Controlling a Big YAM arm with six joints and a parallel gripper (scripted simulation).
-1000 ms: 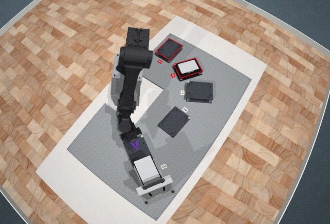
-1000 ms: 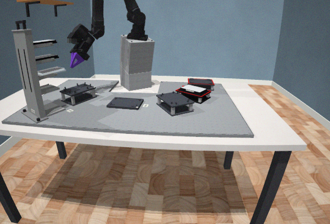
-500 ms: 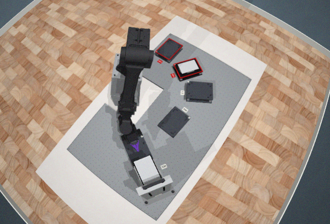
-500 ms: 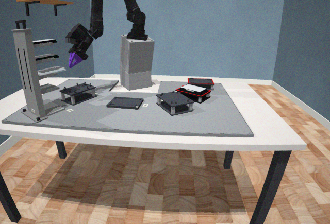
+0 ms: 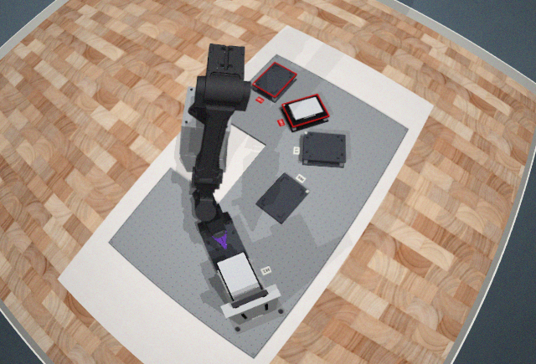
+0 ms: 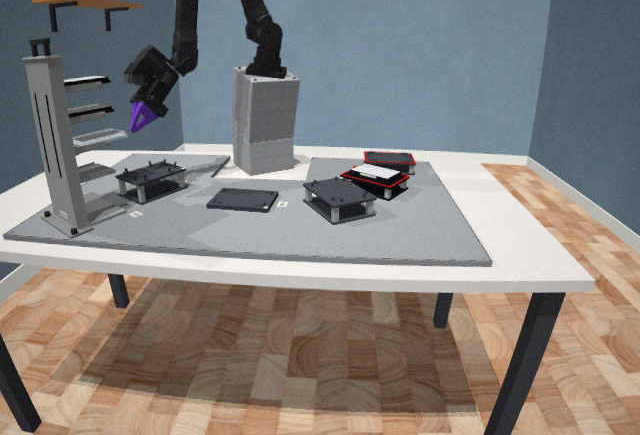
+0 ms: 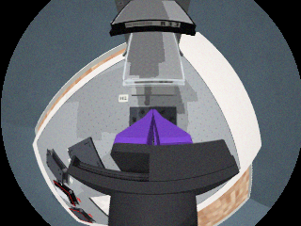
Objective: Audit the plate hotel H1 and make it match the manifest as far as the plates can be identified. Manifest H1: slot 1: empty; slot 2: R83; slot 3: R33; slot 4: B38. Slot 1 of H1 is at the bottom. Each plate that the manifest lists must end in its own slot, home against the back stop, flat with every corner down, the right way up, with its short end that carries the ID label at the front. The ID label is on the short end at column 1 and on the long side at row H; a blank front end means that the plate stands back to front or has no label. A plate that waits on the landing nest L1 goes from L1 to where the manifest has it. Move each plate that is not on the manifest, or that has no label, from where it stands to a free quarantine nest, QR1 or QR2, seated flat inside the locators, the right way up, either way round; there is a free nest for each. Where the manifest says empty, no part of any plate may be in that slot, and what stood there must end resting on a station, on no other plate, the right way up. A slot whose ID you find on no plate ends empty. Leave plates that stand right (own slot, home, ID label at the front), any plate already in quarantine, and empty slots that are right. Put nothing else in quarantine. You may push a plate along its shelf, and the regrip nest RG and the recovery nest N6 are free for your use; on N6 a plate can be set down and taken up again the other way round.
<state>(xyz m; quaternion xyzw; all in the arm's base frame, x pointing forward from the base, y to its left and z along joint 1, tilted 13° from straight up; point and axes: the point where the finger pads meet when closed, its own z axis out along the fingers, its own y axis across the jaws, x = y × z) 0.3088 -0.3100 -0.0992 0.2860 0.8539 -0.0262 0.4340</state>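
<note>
Blue-grey walls close in a white worktop (image 6: pixel 516 259) with a grey mat (image 6: pixel 361 244) laid over it. At the mat's left end stands the plate hotel (image 6: pixel 51 135), a grey tower with shelves stepping out toward the arm. Its two upper shelves each carry a plate (image 6: pixel 85 80), and a paler plate (image 6: pixel 100 136) lies on the shelf below them. The claw (image 6: pixel 140 119), purple fingers pinched together on nothing, hangs tilted just in front of the hotel, near that pale plate but apart from it. Well to the right of the hotel, two red-rimmed nests sit together; the nearer one (image 6: pixel 374 180) holds a white-topped plate (image 6: pixel 376 172).
</note>
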